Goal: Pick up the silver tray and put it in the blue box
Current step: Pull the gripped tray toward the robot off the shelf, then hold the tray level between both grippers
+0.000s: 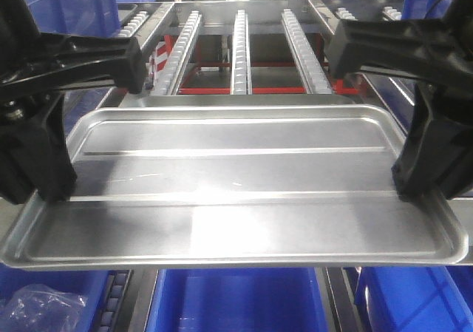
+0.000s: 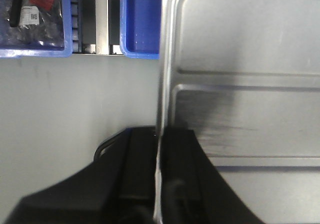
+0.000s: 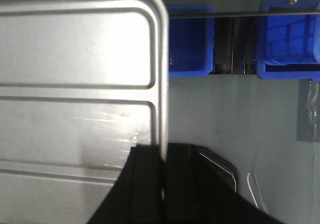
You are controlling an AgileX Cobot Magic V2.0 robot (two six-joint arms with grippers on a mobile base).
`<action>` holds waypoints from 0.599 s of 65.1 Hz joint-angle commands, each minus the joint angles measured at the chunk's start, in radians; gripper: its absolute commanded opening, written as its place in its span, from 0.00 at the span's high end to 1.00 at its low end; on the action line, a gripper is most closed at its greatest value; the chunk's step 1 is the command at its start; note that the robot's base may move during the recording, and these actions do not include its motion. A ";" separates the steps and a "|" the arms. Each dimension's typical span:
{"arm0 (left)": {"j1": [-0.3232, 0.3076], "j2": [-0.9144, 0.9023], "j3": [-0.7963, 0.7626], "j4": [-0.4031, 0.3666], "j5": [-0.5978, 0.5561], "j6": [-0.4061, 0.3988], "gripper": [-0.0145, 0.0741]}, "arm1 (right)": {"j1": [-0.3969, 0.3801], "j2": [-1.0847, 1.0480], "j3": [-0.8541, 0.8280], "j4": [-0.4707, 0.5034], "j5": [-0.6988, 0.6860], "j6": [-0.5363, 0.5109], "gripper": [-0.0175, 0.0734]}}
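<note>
The silver tray (image 1: pixel 236 177) hangs level in the air, wide side toward the front camera, with its two long ridges showing. My left gripper (image 1: pixel 46 188) is shut on the tray's left rim, and my right gripper (image 1: pixel 415 185) is shut on its right rim. The left wrist view has the rim pinched between the black fingers of the left gripper (image 2: pixel 159 146), with the tray (image 2: pixel 250 84) stretching right. In the right wrist view the right gripper (image 3: pixel 164 156) clamps the tray (image 3: pixel 75 84) edge. The blue box (image 1: pixel 236 302) lies below the tray's near edge, partly hidden; it shows as the blue box (image 2: pixel 141 29) and the blue box (image 3: pixel 189 49).
Roller conveyor rails (image 1: pixel 240 43) over a red frame (image 1: pixel 244 89) run away behind the tray. A blue bin holding a plastic bag (image 1: pixel 41 306) sits lower left, another bin (image 1: pixel 414 299) lower right. A bin of bagged items (image 2: pixel 32 19) and a further blue bin (image 3: pixel 290 34) flank the box.
</note>
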State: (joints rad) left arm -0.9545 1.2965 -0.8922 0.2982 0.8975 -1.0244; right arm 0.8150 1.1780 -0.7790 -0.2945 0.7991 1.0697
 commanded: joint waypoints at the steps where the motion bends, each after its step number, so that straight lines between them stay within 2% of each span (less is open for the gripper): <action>1: -0.002 -0.025 -0.028 0.062 0.039 -0.004 0.84 | -0.005 -0.026 -0.019 -0.067 0.045 -0.003 0.75; 39: -0.002 -0.034 -0.029 0.037 0.034 0.000 0.84 | -0.005 -0.026 -0.019 -0.067 0.053 -0.003 0.75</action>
State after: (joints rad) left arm -0.9545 1.2965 -0.8922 0.2960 0.8913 -1.0244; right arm 0.8150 1.1780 -0.7790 -0.2945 0.8037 1.0697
